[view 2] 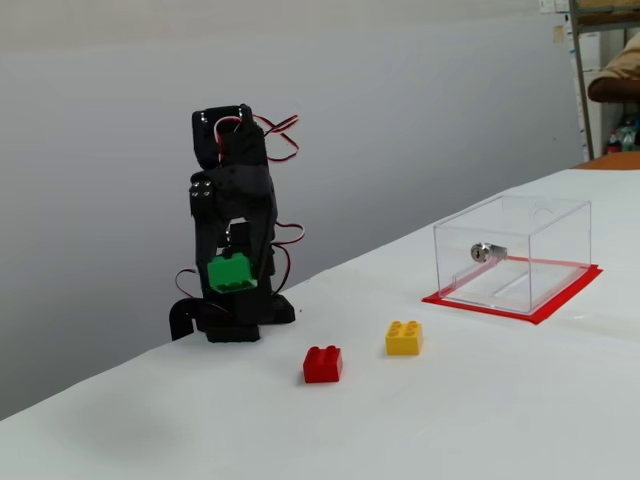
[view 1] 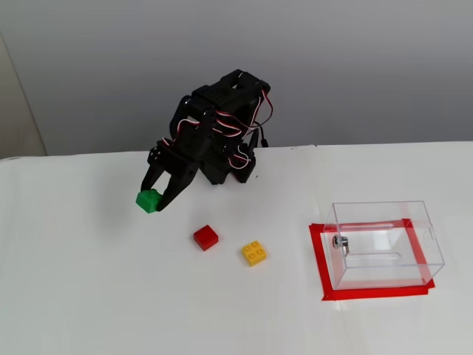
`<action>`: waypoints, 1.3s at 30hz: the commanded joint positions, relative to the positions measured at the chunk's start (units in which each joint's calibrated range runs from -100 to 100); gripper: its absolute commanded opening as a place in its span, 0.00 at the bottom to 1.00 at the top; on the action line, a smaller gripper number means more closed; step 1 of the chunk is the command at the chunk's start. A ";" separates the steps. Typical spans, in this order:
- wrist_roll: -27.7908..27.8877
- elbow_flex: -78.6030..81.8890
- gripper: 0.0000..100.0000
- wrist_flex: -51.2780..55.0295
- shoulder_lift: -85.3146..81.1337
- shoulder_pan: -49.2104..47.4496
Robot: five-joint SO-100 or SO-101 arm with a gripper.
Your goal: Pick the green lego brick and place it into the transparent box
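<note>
Black two-finger gripper (view 1: 157, 194) is clamped on the small bright green square plastic lego brick (view 1: 148, 200); the low side fixed view shows the same green lego brick (view 2: 230, 273) held clear of the white table (view 2: 480, 420), pinched between the black fingers in front of the arm's base. Landmark is the clear plastic rectangular box (view 1: 384, 244) with thin see-through walls: it sits on a red tape rectangle (view 1: 373, 291), and a small metal fitting (view 1: 340, 241) is on its left wall in the higher fixed view. Nothing visible inside the box in either fixed view. Held brick is well left of the box and a bit farther back in the higher fixed view. Small red plastic brick (view 1: 206, 237) lies on the table left of the box, between the box and the gripper. Small yellow plastic brick (view 1: 254, 253) lies just right of the red one, nearer the box, not touching it. Both loose bricks sit stud-side up, apart from each other. In the side fixed view the transparent box (view 2: 512, 252) is far right, with yellow brick (view 2: 404, 338) and red brick (view 2: 323, 364) in front of the arm.
</note>
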 commanded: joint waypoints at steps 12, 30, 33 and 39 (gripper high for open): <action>2.98 -2.94 0.05 8.50 -17.84 -16.13; 2.72 -8.19 0.05 8.42 -18.86 -53.99; 2.82 -8.19 0.05 8.16 -18.78 -59.61; 2.93 -8.19 0.05 7.98 -18.69 -69.96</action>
